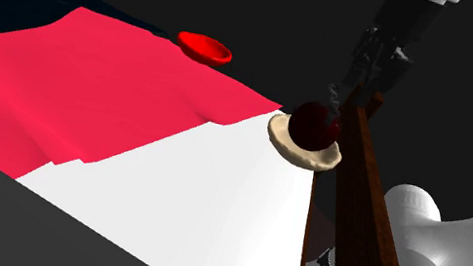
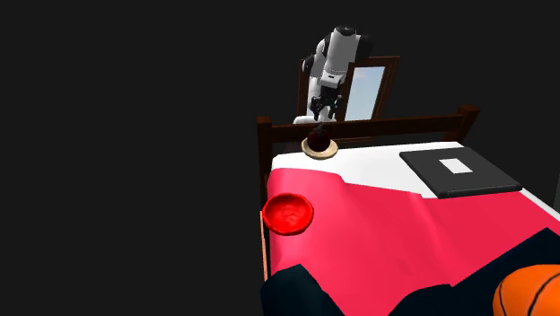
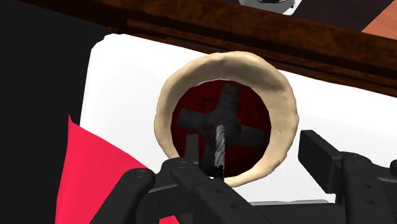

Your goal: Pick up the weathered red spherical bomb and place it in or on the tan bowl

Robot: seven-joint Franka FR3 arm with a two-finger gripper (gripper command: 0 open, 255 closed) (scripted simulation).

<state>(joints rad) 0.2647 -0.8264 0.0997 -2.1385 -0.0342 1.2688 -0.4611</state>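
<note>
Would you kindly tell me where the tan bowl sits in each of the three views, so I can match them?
Shoulder view: the tan bowl lies right of centre, at the white sheet's far corner, beside the wooden bed rail.
Second exterior view: upper middle, just in front of the rail.
Wrist view: centre, ringing the dark red bomb.
Shared landmark: the wooden bed rail.

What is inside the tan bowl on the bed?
A dark red bomb sits inside the tan bowl, nearly filling it. It covers the bowl's floor, so anything beneath it cannot be seen.
</note>
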